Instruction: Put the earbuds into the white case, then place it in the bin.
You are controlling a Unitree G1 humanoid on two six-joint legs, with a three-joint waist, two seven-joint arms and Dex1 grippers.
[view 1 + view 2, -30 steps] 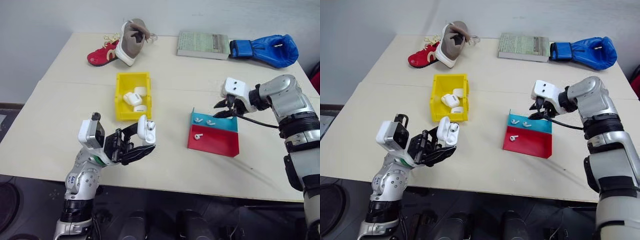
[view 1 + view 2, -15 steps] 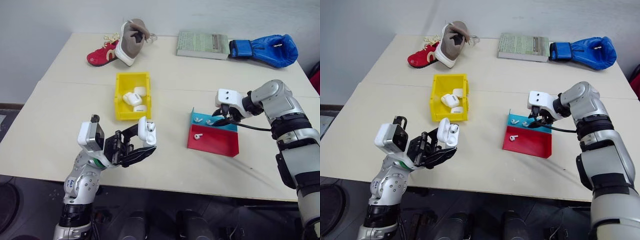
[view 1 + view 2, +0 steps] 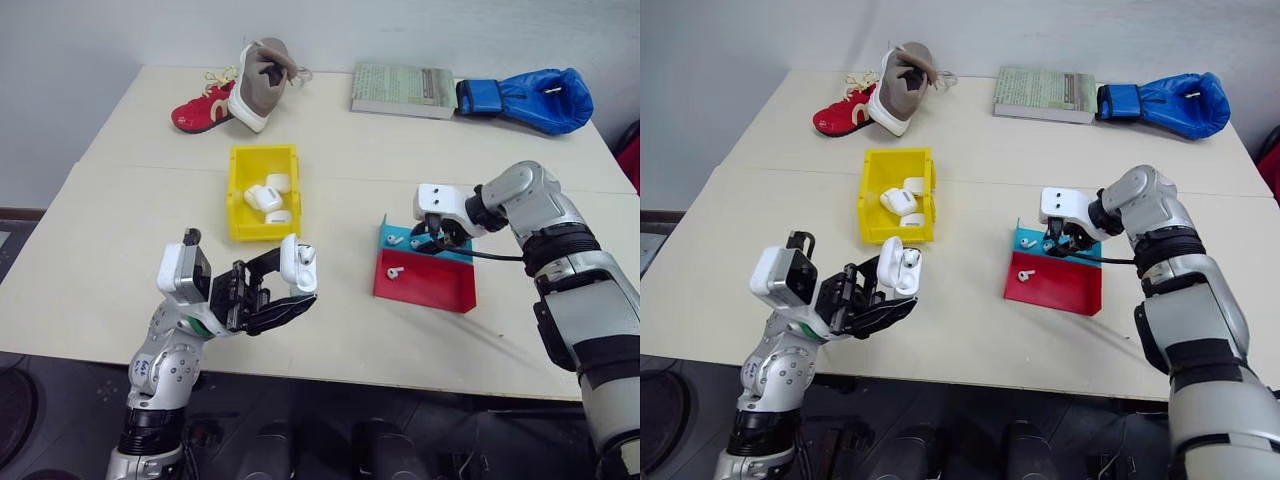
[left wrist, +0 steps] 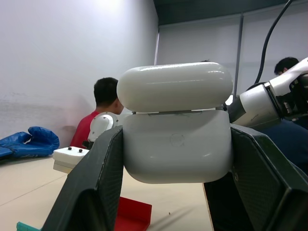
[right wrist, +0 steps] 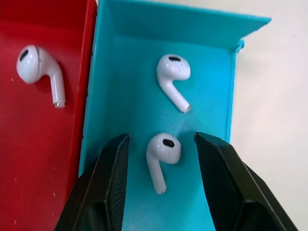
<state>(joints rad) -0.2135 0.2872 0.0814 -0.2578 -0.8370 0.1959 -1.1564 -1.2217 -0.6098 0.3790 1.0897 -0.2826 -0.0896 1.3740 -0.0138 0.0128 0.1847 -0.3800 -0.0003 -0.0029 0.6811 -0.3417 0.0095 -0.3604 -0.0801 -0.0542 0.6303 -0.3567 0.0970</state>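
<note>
Left pincer (image 3: 290, 290) is clamped on the white case (image 3: 297, 264), lid ajar, held above the surface (image 3: 130, 260) near its front edge. Right pincer (image 5: 161, 161) is apart, straddling one of the earbuds (image 5: 161, 156) in the tray (image 3: 440, 295) blue section. The bin (image 3: 240, 190) sits mid-surface.

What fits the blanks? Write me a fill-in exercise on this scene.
1. The left claw grips a white case whose lid is ____.
2. The right claw straddles an earbud in the tray's ____ section.
3. The red section holds ____ earbud.
4. The white cases lie in the ____ bin.

Missing: open; blue; one; yellow
</note>
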